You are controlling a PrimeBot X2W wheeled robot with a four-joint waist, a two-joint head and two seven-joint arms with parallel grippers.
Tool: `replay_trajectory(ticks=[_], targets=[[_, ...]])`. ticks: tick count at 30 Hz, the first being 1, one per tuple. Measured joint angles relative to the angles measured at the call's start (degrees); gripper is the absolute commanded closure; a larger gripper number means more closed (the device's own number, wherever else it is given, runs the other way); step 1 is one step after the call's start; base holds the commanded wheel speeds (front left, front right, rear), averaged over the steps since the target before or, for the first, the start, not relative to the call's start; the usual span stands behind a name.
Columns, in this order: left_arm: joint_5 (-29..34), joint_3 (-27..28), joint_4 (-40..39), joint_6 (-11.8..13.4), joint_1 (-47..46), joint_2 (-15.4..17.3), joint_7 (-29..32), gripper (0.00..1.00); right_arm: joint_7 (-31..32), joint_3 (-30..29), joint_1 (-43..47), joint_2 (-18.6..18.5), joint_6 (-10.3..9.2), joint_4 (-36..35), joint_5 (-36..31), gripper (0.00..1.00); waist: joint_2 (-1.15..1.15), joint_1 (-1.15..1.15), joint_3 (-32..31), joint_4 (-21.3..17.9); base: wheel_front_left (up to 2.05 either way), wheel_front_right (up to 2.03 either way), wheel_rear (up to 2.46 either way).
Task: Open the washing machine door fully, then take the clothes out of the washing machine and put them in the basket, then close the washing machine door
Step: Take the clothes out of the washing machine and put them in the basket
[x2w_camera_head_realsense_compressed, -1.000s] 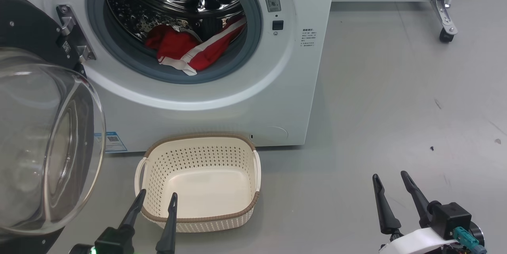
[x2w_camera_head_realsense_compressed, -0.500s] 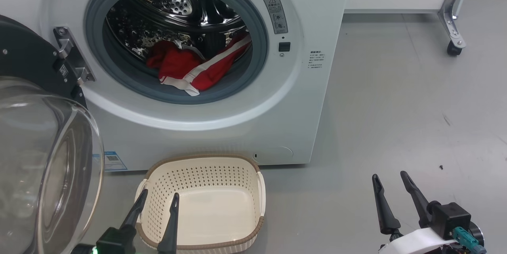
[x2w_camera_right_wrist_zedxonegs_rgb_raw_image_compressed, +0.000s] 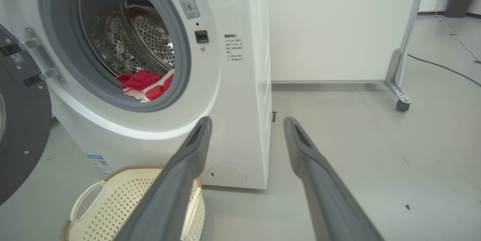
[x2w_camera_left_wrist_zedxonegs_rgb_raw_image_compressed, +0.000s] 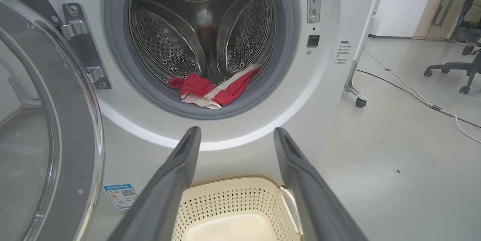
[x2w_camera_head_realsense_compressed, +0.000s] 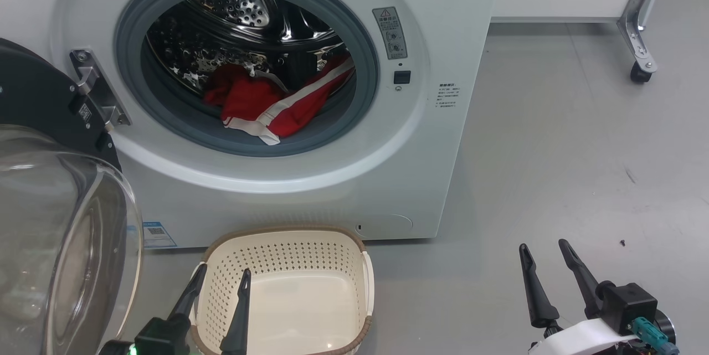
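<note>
The washing machine (x2w_camera_head_realsense_compressed: 288,194) stands on smooth grey floor (x2w_camera_head_realsense_compressed: 554,150), the basket (x2w_camera_head_realsense_compressed: 282,229) just before it. The left gripper (x2w_camera_head_realsense_compressed: 224,269) and right gripper (x2w_camera_head_realsense_compressed: 542,244) are spread wide, empty.

Left gripper (x2w_camera_head_realsense_compressed: 222,270): two long tapered black fingers (x2w_camera_head_realsense_compressed: 238,316) on a black block, green LED (x2w_camera_head_realsense_compressed: 131,350) lit at its base. Right gripper (x2w_camera_head_realsense_compressed: 543,245): same fingers, boxy black housing (x2w_camera_head_realsense_compressed: 628,304), white shell (x2w_camera_head_realsense_compressed: 579,338) beneath, teal connector (x2w_camera_head_realsense_compressed: 647,329) on its right. Up close the fingers are matte dark grey with a recessed slot near each tip.
</note>
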Motion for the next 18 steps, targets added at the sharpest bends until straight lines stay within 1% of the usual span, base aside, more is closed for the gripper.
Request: replay_trajectory(ticks=[18], targets=[[0.0, 0.0, 0.0, 0.2, 0.0, 0.0, 0.0, 0.0, 0.0, 0.1, 0.0, 0.0, 0.01, 0.0, 0.0, 0.0, 0.0, 0.0, 0.2, -0.1, 0.01, -0.01, 0.0]])
